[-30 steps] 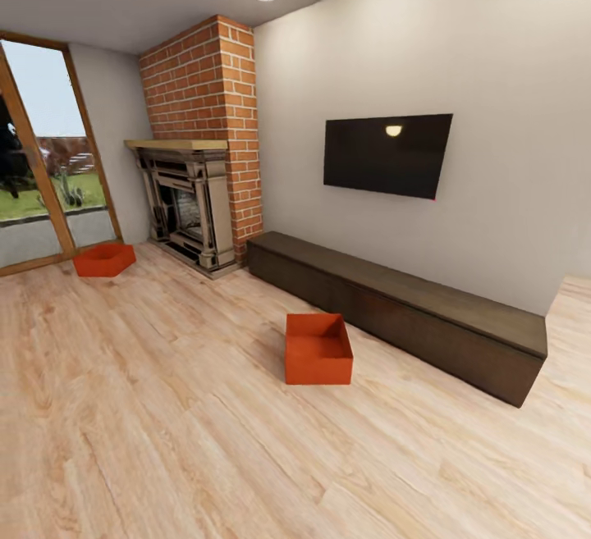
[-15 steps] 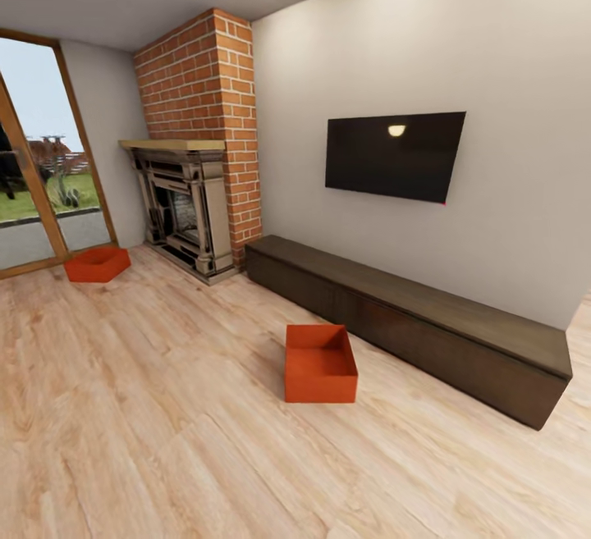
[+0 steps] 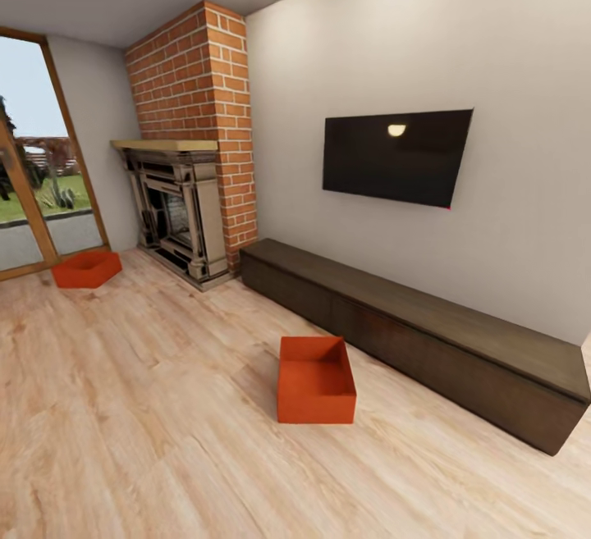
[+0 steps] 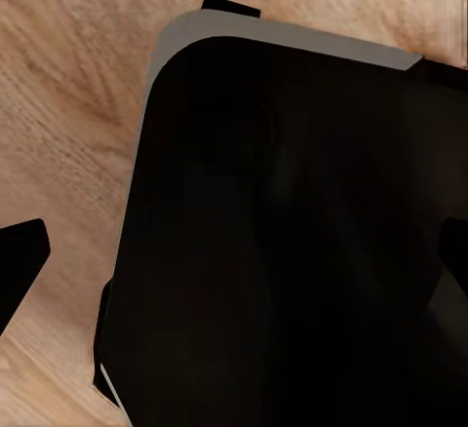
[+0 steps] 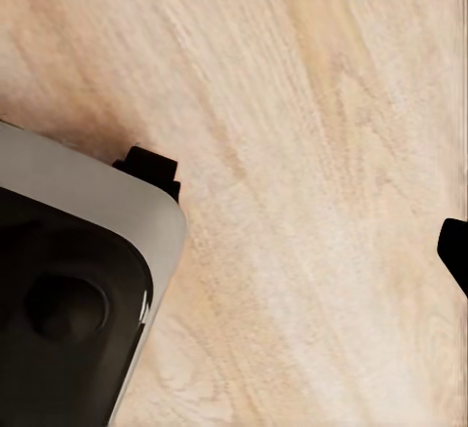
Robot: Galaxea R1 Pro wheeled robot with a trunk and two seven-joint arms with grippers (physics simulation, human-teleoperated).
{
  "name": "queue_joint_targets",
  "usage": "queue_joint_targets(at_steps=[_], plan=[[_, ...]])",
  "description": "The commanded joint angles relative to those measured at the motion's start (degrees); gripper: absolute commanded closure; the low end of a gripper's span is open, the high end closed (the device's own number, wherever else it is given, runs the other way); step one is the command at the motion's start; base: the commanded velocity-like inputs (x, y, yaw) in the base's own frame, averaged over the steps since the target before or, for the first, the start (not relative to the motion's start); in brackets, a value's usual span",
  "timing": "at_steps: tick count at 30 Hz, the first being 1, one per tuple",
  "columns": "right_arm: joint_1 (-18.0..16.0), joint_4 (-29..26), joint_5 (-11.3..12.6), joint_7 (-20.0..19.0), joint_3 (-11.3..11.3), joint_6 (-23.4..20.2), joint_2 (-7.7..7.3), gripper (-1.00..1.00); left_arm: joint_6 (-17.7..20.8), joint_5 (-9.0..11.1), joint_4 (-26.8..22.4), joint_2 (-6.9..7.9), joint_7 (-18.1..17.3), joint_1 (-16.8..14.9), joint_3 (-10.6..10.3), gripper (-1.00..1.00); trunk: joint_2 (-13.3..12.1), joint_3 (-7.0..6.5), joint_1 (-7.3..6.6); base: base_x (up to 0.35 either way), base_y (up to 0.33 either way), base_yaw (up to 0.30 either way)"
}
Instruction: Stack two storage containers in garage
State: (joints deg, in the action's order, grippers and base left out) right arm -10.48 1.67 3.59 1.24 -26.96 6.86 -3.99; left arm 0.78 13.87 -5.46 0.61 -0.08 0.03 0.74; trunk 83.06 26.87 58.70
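**Camera swings, bins stay put**

The head view has shifted since a second ago; the things themselves have not moved. Both pincers are apart. One storage container (image 3: 317,380) sits on the wood-plank floor (image 3: 164,440) just before the bench (image 3: 427,334); the other container (image 3: 86,268) lies beside the fireplace (image 3: 176,219), near the glass door (image 3: 33,170).

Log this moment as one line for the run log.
room: living room | near bin: wood floor, by bench, empty | far bin: by fireplace and glass door | arms: none on bins | stage: approach
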Motion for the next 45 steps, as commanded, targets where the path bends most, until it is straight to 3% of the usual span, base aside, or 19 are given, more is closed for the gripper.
queue_joint_targets(at_steps=[1, 20, 26, 45], plan=[[-0.06, 0.18, 0.37, 0.08, -0.47, 0.35, 0.0, -1.0, 0.09, 0.28, -0.08, 0.0, -0.01, 0.01, 0.05, -1.0, 0.02, 0.05, 0.03, 0.296, -0.151, 0.0], [-0.06, 0.18, 0.56, 0.13, -0.45, 0.35, -0.02, -1.0, 0.01, 0.28, -0.08, 0.0, -0.01, -0.01, 0.14, -1.0, 0.02, 0.05, 0.03, 0.296, -0.152, 0.001], [-0.06, 0.18, 0.86, 0.41, -0.31, 0.35, -0.05, -1.0, 0.01, 0.28, -0.08, 0.0, -0.01, 0.0, 0.14, -1.0, 0.02, 0.05, 0.03, 0.3, -0.133, 0.191], [-0.06, 0.18, 0.02, 0.08, -0.65, 0.44, -0.52, -1.0, -0.03, 0.28, -0.08, 0.0, -0.01, -0.02, 0.15, -1.0, 0.02, 0.05, 0.03, 0.319, -0.01, 0.03]])
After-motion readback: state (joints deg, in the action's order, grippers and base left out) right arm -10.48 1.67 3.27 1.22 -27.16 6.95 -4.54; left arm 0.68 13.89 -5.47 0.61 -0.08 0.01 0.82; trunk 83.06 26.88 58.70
